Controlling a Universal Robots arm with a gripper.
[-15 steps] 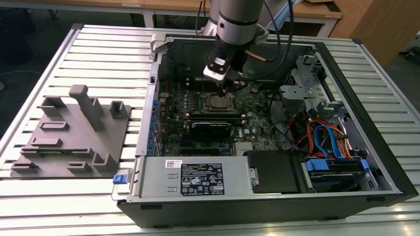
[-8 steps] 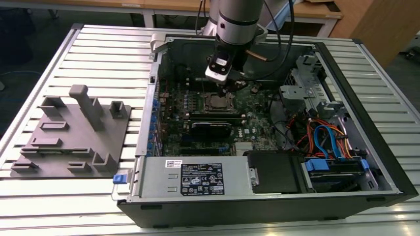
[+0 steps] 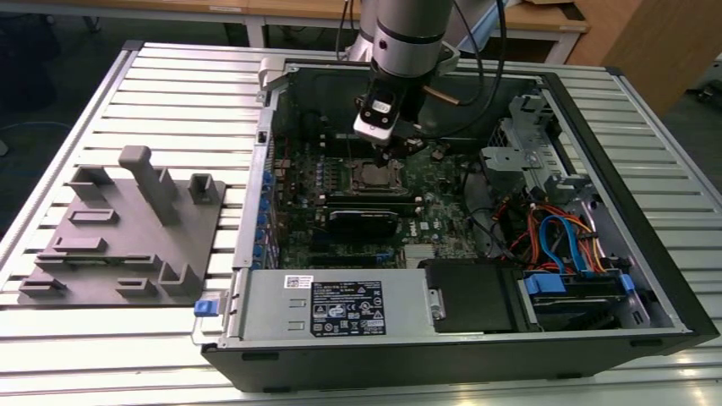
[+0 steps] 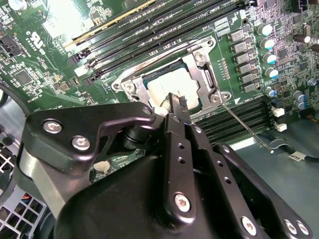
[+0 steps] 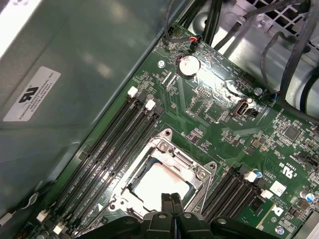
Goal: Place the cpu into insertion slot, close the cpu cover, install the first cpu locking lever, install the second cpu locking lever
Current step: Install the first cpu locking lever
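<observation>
The cpu lies flat in the insertion slot, its dull silver top showing through the cut-out. The cpu cover is down over it as a silver frame. A thin metal locking lever sticks out loose from one corner of the socket, over the board. My gripper hovers right above the edge of the cpu, fingers pressed together with nothing between them. In the exterior view the gripper hangs inside the open case just above the socket.
Long black memory slots flank the socket on both sides. A row of capacitors stands close by. Case walls, a drive cage and coloured cables crowd the exterior view's right. A grey fixture plate lies on the table at its left.
</observation>
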